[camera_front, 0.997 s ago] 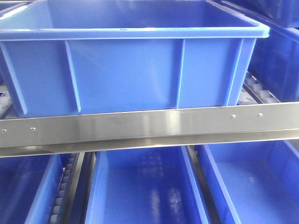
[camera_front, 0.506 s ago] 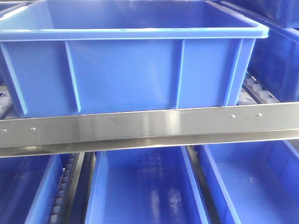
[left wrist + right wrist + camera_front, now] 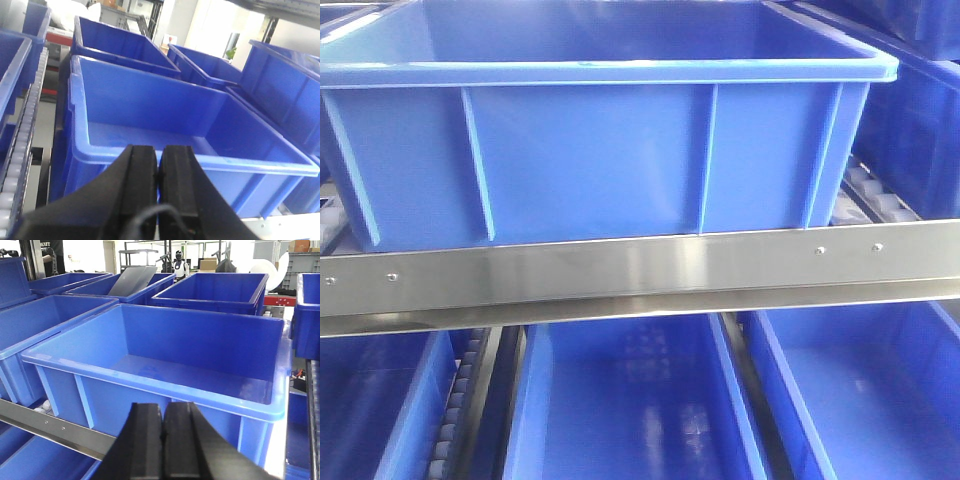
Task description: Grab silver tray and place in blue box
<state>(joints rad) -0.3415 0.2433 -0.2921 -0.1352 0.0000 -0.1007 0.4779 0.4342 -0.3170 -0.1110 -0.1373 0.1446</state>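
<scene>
- Facing the blue box (image 3: 590,150) head-on, the front view shows its near wall on a steel rail (image 3: 640,270); no tray.
- Left tool (image 3: 159,165): jaws pressed together, empty, box (image 3: 165,125) at its 12 o'clock.
- Right tool (image 3: 163,430): closed, holding nothing, box (image 3: 165,355) at 12 o'clock.
- Grey slanted sheet (image 3: 131,280) at 11 o'clock, far back, may be the tray; I cannot tell.
- Neither arm looks nearer.

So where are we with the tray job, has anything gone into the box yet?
Nothing looks done. The blue box shows a bare floor in both wrist views, and only a grey slanted sheet far back in the right one may be the silver tray. Nothing is in hand: the left gripper and the right gripper both have their jaws pressed together on nothing, in front of the box's near rim. Finding, grasping and placing the tray all remain.
</scene>
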